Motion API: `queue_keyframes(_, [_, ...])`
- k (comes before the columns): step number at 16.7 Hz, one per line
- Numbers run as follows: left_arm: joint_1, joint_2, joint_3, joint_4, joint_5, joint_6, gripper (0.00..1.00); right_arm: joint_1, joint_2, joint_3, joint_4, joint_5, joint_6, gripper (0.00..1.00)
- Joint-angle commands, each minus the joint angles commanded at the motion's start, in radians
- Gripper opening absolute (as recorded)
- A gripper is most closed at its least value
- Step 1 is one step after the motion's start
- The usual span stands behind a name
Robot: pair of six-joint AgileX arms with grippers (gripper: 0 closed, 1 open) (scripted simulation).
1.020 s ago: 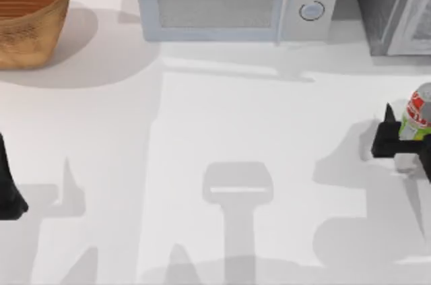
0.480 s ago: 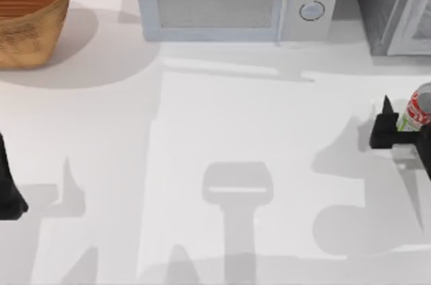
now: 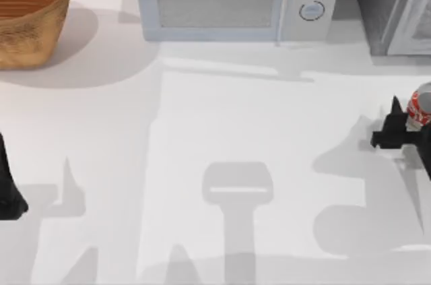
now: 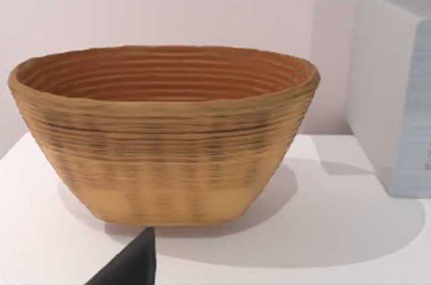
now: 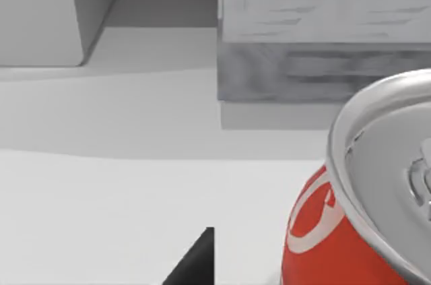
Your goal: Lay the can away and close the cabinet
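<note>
While my left gripper [image 3: 8, 194] sits parked at the tabletop's [image 3: 222, 116] left edge, near the wicker basket [image 3: 30, 12], its fingers unreadable, my right gripper [image 3: 404, 127] at the right edge is at the can [image 3: 419, 106], before the cabinet [image 3: 390, 5].

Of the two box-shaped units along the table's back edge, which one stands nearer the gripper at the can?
The dark grey speckled cabinet in the back right corner, behind the right gripper and red-and-white can; the light grey microwave with two knobs stands farther left.

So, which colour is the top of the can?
Silver-grey metal, above a red label; can, right wrist view.
</note>
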Motion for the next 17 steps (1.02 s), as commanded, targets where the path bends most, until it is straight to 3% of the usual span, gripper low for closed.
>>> queue_keyframes(7, [0.000, 0.000, 0.000, 0.000, 0.000, 0.000, 1.00, 0.000, 0.000, 0.000, 0.000, 0.000, 0.000, 0.02])
queue_keyframes(17, [0.000, 0.000, 0.000, 0.000, 0.000, 0.000, 1.00, 0.001, 0.000, -0.001, 0.000, 0.000, 0.001, 0.00])
